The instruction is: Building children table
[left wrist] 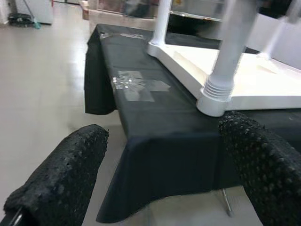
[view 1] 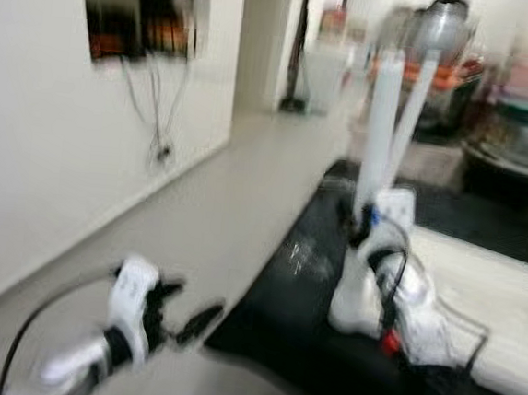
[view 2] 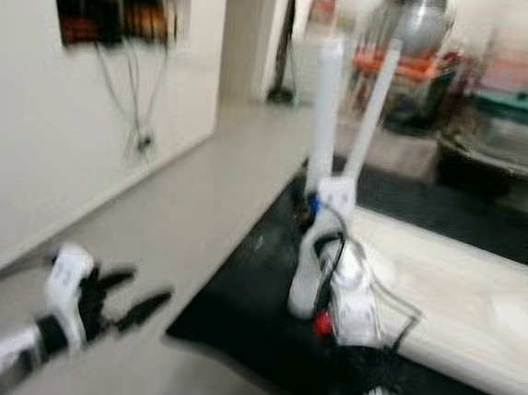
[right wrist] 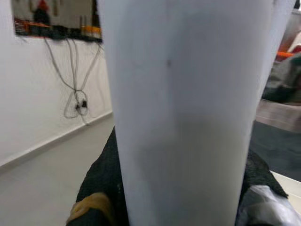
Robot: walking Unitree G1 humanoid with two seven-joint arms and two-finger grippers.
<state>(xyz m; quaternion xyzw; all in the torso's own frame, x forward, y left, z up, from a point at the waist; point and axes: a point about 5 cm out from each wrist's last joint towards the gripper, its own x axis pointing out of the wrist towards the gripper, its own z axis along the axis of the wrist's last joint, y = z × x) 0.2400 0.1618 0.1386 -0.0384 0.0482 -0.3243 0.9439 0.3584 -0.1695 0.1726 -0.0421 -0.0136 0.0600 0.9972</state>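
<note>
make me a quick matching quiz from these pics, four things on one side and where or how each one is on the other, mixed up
Things:
1. left gripper
2. right gripper
3. white tabletop
4. black cloth

States:
a. lies upside down on the covered table, legs pointing up
b. clamped around an upright white table leg
c. open, over the floor beside the table
d. drapes over the table's edge

Pairs: 1-c, 2-b, 3-a, 4-d
</note>
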